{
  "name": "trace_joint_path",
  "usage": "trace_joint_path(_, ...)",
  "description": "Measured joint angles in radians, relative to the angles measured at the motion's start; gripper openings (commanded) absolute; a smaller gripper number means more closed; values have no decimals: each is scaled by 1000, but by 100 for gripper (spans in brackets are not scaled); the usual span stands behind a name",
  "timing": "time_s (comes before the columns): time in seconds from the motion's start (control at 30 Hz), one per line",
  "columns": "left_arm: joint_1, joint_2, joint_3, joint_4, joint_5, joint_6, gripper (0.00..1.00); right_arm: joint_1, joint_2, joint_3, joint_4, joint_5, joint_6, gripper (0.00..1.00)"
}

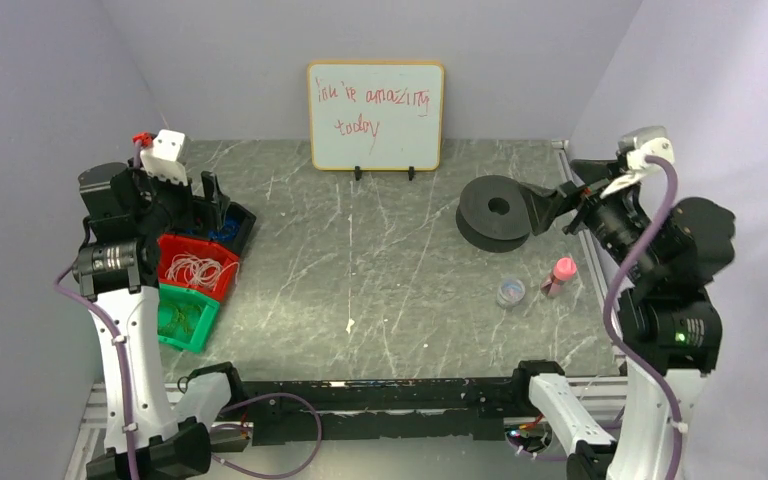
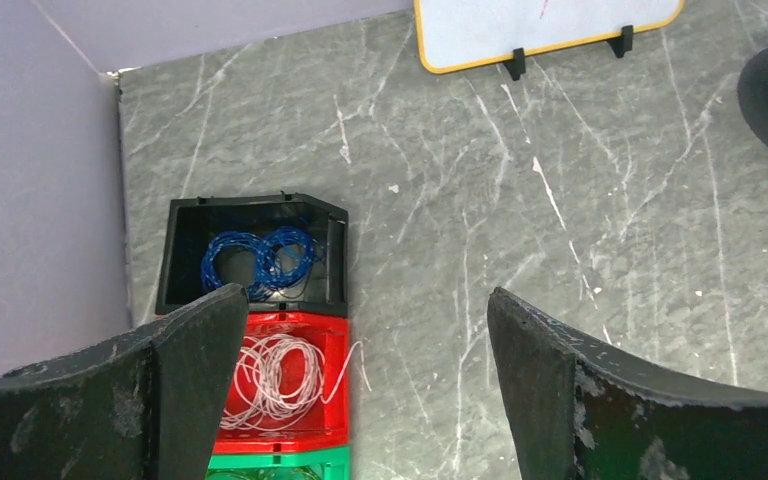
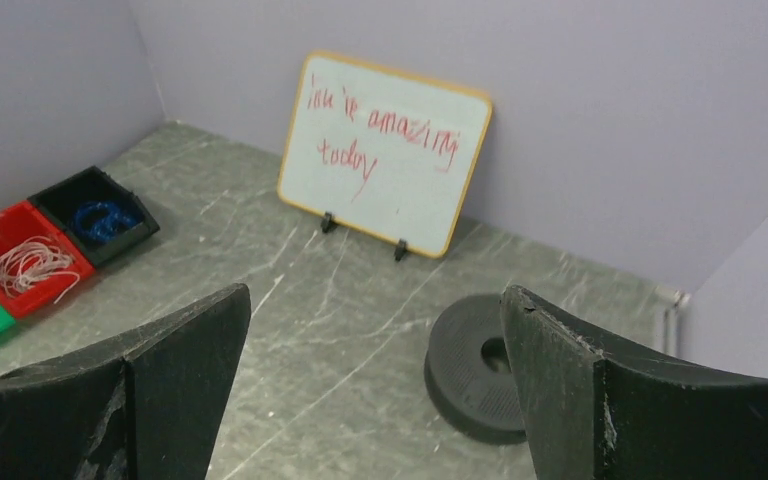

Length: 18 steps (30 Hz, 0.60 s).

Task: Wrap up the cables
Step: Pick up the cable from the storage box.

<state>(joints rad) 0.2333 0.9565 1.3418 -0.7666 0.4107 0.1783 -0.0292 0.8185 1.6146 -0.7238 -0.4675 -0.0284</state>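
Note:
The cables (image 2: 272, 376) are thin whitish wires lying coiled in a red bin (image 2: 334, 352), with one loose end hanging over the bin's right wall. They also show as the pale coil (image 1: 198, 268) at the table's left and the same coil (image 3: 30, 262) far left in the right wrist view. My left gripper (image 2: 365, 300) hangs open above the bins, nothing between its fingers; from above this left gripper (image 1: 216, 203) is over the black bin. My right gripper (image 3: 375, 295) is open and empty, just right of a black spool (image 3: 475, 365).
A black bin (image 2: 182, 250) holds blue cable coils, and a green bin (image 1: 185, 318) sits nearest me. The spool (image 1: 495, 212) lies flat at the back right. A pink bottle (image 1: 561, 275) and a small round container (image 1: 510, 292) stand nearby. A whiteboard (image 1: 375, 115) leans at the back.

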Motion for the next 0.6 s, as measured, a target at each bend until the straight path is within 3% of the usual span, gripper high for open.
trace_joint_path(0.6,55,93,-31,-2,169,7,94,1,45,-323,90,-144,-85,99)
